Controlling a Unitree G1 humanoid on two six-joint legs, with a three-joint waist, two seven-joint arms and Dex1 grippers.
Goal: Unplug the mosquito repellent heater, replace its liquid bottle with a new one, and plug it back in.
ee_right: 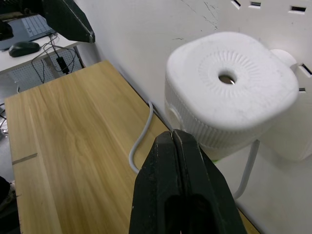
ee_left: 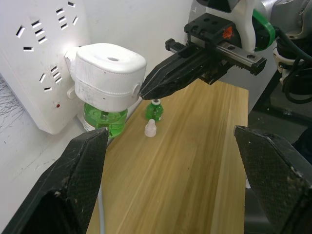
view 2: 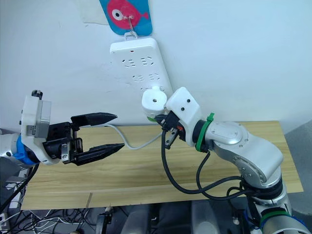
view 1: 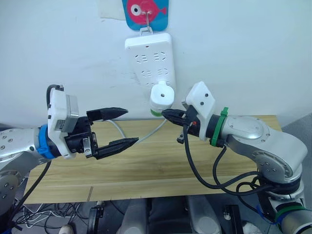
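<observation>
On wall strip [view 1: 150, 57]: heater [view 1: 162, 96] plugged | right gripper [view 1: 165, 114] pressed together beside it | left gripper [view 1: 124, 127] spread | spare bottle [ee_left: 154, 109] on table [ee_left: 195, 161]

The right claw [view 1: 168, 115], its fingers pressed together, is sitting just beside the mosquito repellent heater [view 1: 161, 96], which is blocking its way to the power strip [view 1: 150, 57] on the wall. Between the two claws a grey cable [view 1: 146, 136] is trailing over the tabletop [view 1: 146, 165]. The left claw [view 1: 119, 127] is hanging spread wide (well apart from the heater), with open air lying ahead of it.
</observation>
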